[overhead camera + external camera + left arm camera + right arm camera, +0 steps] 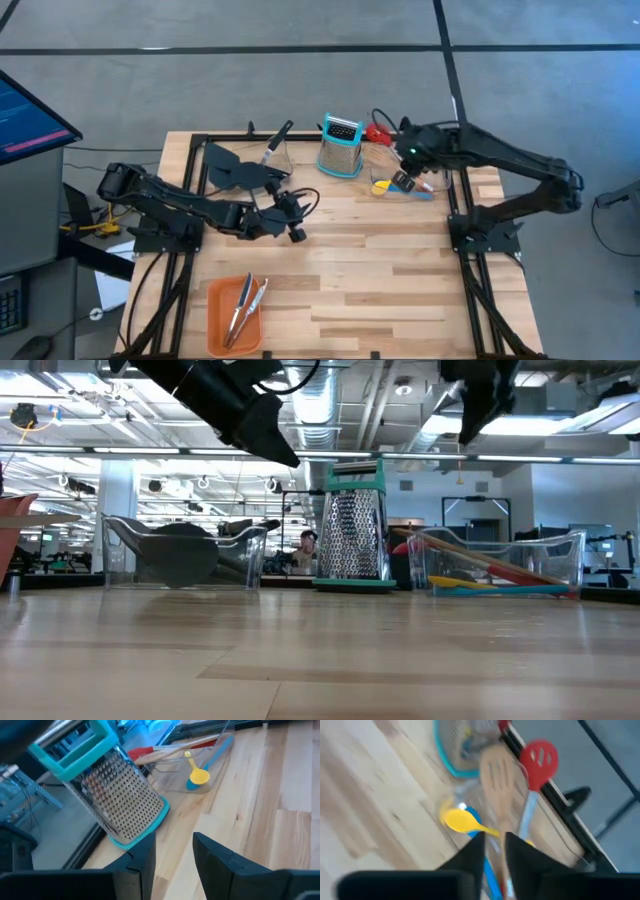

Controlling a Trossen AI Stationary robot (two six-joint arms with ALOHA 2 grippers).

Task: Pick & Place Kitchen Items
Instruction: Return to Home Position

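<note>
A clear bin (405,170) at the far right holds a red slotted spoon (538,756), a wooden slotted spatula (495,775), a yellow spoon (461,820) and a blue spoon (420,192). My right gripper (492,851) hangs above this bin, pointing steeply down, with a narrow gap between its fingers and nothing in it. A second clear bin (240,160) at the far left holds black spatulas (232,168). Steel tongs (243,308) lie in the orange tray (215,330). My left gripper (172,855) stands open above mid-table, empty, facing the grater (117,795).
The teal-framed box grater (340,146) stands upright between the two bins at the far edge. The orange tray sits at the near left edge. A monitor (30,115) stands off the table's left side. Bare wood lies across the middle and near right.
</note>
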